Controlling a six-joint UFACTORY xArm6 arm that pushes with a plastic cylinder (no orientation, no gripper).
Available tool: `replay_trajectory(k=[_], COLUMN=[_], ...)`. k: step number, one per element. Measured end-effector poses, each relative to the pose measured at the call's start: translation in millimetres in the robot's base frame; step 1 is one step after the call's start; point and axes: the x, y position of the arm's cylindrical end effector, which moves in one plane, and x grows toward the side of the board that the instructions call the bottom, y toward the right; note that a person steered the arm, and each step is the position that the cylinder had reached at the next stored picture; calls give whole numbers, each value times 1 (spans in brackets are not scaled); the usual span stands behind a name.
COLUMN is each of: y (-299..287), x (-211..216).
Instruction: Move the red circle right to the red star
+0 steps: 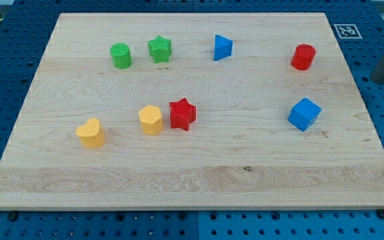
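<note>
The red circle (303,57) stands at the view's upper right of the wooden board (192,180). The red star (183,113) sits near the board's middle, touching or almost touching the yellow hexagon (151,119) on its left. My tip (381,81) shows at the view's right edge, off the board, to the right of the red circle and a little below it, well apart from it.
A green circle (121,55) and a green star (159,49) sit at the upper left. A blue triangle (223,47) is at the top middle. A blue cube (304,114) is at the right. A yellow heart (91,133) is at the left.
</note>
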Motion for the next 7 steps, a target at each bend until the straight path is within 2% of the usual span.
replay_trajectory(k=[1,2,4,6,7], y=[-20,-68,-160,-147,-181], x=[-38,-47,-31,-100,-79])
